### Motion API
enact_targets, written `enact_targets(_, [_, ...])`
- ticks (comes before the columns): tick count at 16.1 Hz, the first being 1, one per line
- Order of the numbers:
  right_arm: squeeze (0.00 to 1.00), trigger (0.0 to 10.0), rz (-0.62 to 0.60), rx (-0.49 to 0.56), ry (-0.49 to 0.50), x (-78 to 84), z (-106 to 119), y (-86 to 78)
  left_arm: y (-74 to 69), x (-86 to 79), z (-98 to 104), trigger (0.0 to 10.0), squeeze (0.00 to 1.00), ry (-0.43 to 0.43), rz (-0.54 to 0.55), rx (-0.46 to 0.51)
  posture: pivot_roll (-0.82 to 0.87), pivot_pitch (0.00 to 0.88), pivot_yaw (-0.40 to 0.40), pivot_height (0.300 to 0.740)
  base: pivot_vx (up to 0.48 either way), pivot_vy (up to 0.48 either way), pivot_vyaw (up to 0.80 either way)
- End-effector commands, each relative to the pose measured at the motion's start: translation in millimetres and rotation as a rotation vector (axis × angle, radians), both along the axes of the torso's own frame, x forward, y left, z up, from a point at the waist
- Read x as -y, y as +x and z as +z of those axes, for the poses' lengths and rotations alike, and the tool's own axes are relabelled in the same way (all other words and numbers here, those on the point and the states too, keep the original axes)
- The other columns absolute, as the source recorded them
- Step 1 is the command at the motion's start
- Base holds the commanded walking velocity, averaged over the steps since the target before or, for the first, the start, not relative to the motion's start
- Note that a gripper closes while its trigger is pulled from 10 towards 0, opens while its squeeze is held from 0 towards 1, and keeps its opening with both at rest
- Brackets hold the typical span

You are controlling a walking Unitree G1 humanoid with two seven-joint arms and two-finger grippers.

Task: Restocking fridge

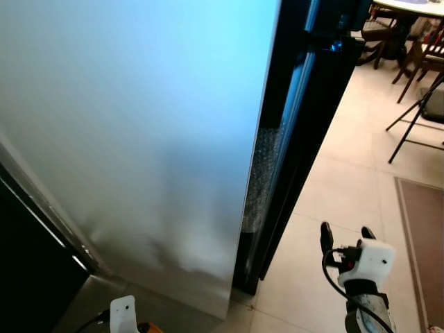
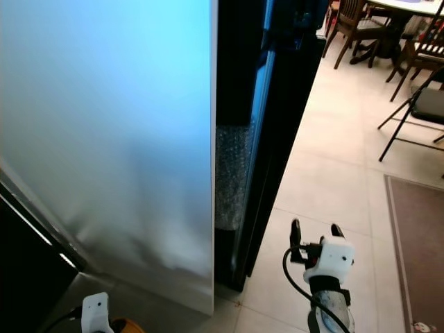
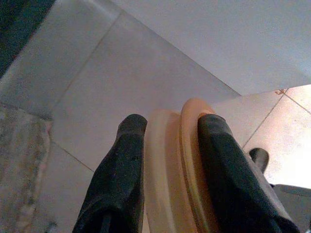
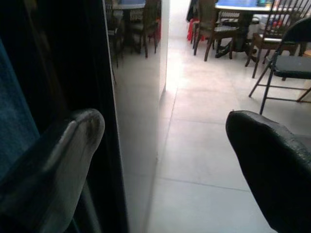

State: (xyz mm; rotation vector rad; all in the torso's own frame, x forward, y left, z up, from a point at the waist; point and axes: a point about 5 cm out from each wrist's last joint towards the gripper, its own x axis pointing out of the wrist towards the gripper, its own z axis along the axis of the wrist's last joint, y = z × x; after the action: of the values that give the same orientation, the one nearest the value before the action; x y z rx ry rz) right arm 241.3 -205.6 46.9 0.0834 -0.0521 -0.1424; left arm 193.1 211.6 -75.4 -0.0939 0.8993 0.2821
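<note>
Fingers of the left gripper are clamped on a pale orange round container, one black finger on each side of its ridged rim; in the left wrist view it hangs above grey floor tiles, close to the foot of the fridge door. From the head, the left arm's white wrist housing shows low at the robot's left, with a sliver of orange just beside it. The right gripper is raised at the robot's right over the pale tiled floor, its two black fingers spread apart with nothing between them, a black cable looping from its white housing. The right wrist view looks between those parted fingers along the dark edge of the fridge, whose glossy side reflects the room. A large silver fridge door stands open just ahead and spans most of the head views, tinted blue toward the top. Beyond its free edge, in the gap, there is a patch of bubble-textured material and the black body of the fridge. Further off on the right lies a brownish rug, then a black folding chair, and at the far end wooden chairs around a table.
</note>
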Motion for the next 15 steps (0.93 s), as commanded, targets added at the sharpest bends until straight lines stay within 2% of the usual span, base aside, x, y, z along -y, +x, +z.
enact_targets(1, [0.0, 10.0, -0.023, 0.015, 0.034, 1.0, 8, -0.2, -6.7, -3.8, -3, 10.0, 0.0, 0.012, -0.018, -0.019, 0.02, 0.0, 0.0, 0.74, 0.0, 0.0, 0.0])
enact_targets(3, [0.0, 10.0, -0.041, 0.025, 0.031, -1.1, 17, -2.4, -7.5, -6.4, -2, 10.0, 0.0, 0.017, -0.023, -0.021, 0.01, 0.0, 0.009, 0.74, 0.0, 0.0, 0.0])
enact_targets(6, [0.0, 10.0, -0.066, 0.013, 0.034, 1.1, 18, -10.3, -8.4, -7.4, -3, 10.0, 0.0, 0.017, -0.057, -0.038, -0.01, 0.0, 0.022, 0.74, 0.0, 0.0, 0.0])
enact_targets(8, [0.0, 10.0, -0.109, -0.019, 0.04, 11.1, 18, -17.0, -8.6, -6.6, -3, 10.0, 0.0, 0.012, -0.081, -0.037, -0.01, 0.0, 0.021, 0.74, 0.0, 0.0, 0.0])
enact_targets(13, [0.0, 10.0, -0.113, -0.014, 0.02, 19.6, 28, -8.9, -10.2, -3.7, -4, 10.0, 0.0, 0.001, -0.08, -0.026, -0.02, 0.0, 0.006, 0.74, 0.0, 0.0, 0.0])
enact_targets(15, [0.0, 10.0, -0.123, -0.018, 0.042, 21.7, 29, -8.6, -10.4, -2.6, -5, 10.0, 0.0, -0.003, -0.09, -0.031, -0.02, 0.0, 0.003, 0.74, 0.0, 0.0, 0.0])
